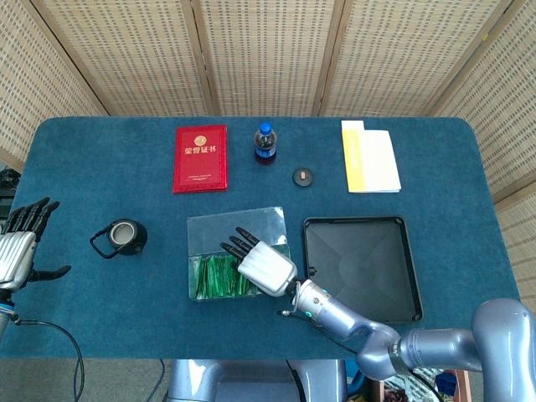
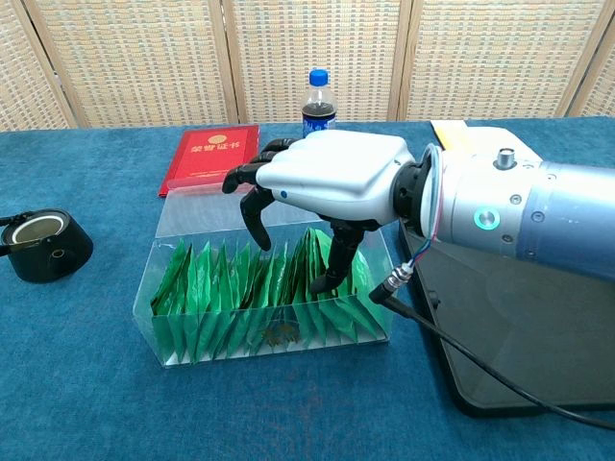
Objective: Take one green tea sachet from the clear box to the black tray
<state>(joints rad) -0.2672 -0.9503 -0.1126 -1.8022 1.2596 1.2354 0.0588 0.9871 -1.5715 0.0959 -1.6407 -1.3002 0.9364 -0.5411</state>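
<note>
I have the right robot hand (image 2: 322,187), glossy white shell with black fingers, dipped into the clear box (image 2: 192,331), its thumb down among the crinkled green tea sachets (image 2: 250,288); whether it pinches one I cannot tell. The matte black tray (image 1: 394,268) sits just beside the box on the blue felt desk (image 1: 100,167). My left robot hand (image 1: 21,247) hangs open, holding nothing.
</note>
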